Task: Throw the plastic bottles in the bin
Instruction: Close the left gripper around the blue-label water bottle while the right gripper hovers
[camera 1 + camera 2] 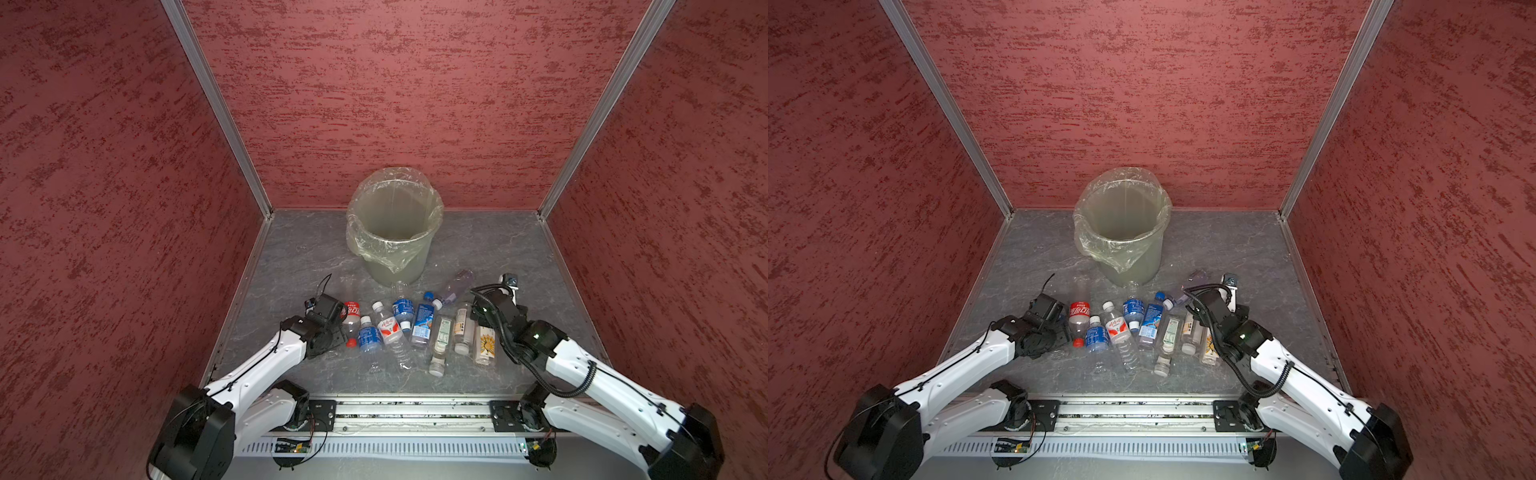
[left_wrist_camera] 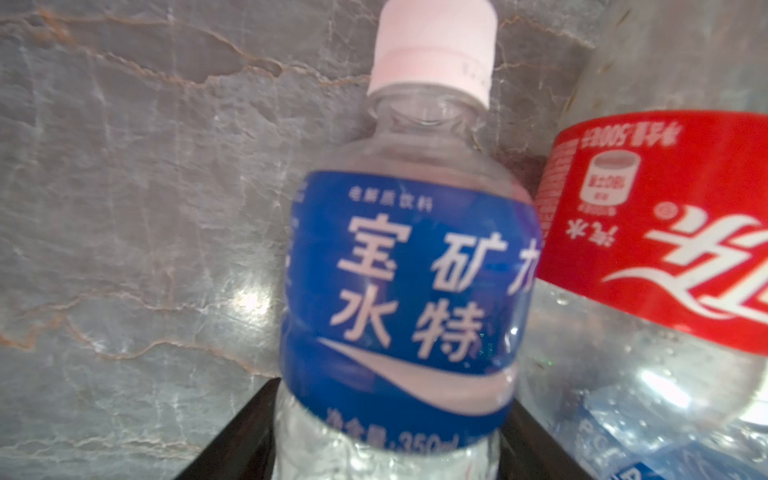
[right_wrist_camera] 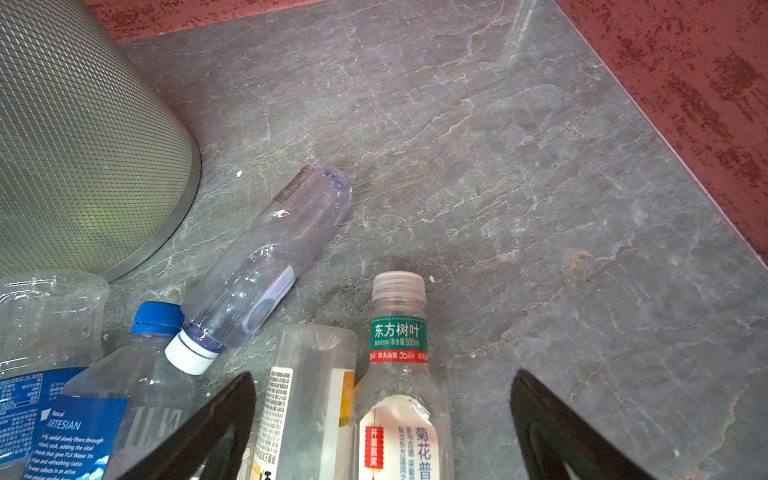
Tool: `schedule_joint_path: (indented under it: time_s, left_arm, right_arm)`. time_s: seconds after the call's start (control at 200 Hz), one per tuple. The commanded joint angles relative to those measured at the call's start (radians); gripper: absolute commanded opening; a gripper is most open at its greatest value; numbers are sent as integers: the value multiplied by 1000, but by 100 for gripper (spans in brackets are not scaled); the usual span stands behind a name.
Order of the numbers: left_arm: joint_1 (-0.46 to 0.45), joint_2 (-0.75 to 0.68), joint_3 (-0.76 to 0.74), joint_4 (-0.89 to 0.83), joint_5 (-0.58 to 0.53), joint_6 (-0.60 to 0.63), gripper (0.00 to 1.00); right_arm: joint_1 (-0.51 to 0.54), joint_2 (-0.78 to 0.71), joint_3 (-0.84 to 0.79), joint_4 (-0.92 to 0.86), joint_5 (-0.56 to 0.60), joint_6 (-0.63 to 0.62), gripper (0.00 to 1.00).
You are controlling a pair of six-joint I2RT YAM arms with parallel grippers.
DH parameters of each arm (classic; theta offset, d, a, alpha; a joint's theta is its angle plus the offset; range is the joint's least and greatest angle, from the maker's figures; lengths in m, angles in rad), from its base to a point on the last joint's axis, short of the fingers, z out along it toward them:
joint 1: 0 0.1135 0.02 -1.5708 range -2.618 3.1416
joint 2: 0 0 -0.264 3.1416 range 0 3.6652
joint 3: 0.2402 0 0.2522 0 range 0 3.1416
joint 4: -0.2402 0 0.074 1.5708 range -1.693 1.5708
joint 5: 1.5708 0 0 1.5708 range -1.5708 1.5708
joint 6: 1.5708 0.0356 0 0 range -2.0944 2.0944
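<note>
- Aluminium rail (image 1: 411, 409) is set along the near edge of the grey stone-patterned table (image 1: 299, 257), and both white arms (image 1: 266, 365) are mounted on it.
- At the row's near-left end, the left gripper (image 2: 395, 390) is lowered. In the left wrist view its black fingers (image 2: 241, 453) are seen against both sides of a blue-labelled bottle (image 2: 407, 291) with a white cap, which they are closing on. In both top views this bottle is hidden under the arm.
- A red-labelled bottle (image 2: 665, 228) is laid just beside this one.
- The plastic bottles (image 1: 390, 328) are laid flat in a loose row across the middle of the table, between the two grippers, many of them touching.
- At the row's right end, the right gripper (image 3: 382, 374) is held with its jaws spread wide. A tea bottle (image 3: 399, 340) with a green neck band and a yellow-and-white-labelled bottle (image 3: 311, 395) are framed between the fingers, and neither is clamped.
- Farther back, a purple-tinted bottle (image 3: 270, 249) is laid at a slant, its white cap just beside a blue-capped bottle (image 3: 158, 318).
- A clear bottle (image 1: 400, 286) is seen just beside the bin's base.
- The bin (image 1: 411, 266) is stood upright behind the row, at the middle of the table's far part, and is lined with a clear bag (image 1: 374, 245) folded over its rim.
- Red textured walls (image 1: 415, 104) are set around the table.
</note>
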Motion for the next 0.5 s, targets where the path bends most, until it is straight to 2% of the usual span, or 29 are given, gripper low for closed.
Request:
schedule_joint_path:
  time_s: [0.0,0.496]
  left_arm:
    - [6,10,-6,23,13,9,72]
    - [25,26,-6,48,57,33,60]
  right_arm:
    - [4,-6,35,-9,-1,5,96]
    - [3,-8,34,-12,-1,5,96]
